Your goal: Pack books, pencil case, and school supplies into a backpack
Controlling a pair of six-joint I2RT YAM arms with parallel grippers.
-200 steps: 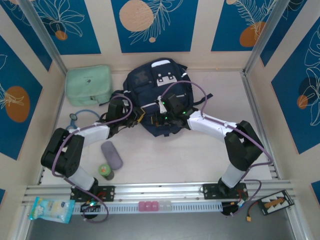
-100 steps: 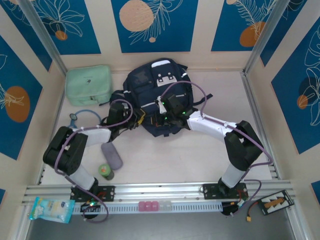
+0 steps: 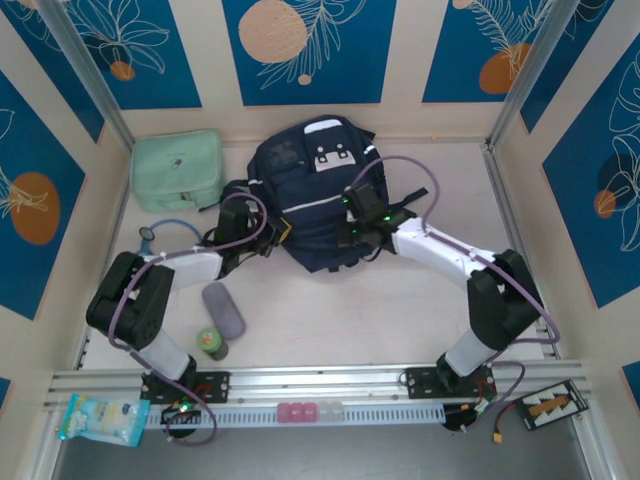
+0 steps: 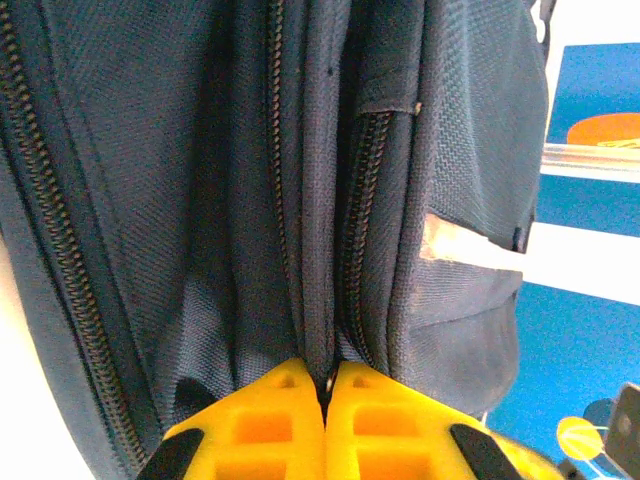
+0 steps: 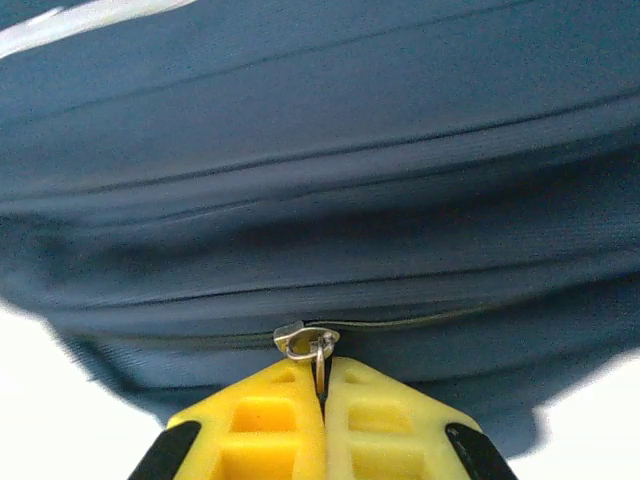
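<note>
right wrist: right jaws pinch zipper pull (image 5: pixel 308 342) at backpack (image 5: pixel 320 150) edge | left jaws pinch backpack fold | open table (image 3: pixel 330 310) nearside

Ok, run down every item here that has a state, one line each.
backpack, lying on the table, front up, gripped by both arms
zipper pull, pinched in the right pincer
left pincer, shut on a fold of backpack fabric
right pincer, shut on the zipper pull
greyish-purple case, lying on the table, not packed
mint-green bag, closed, beside the backpack
green bottle, standing by the case
</note>
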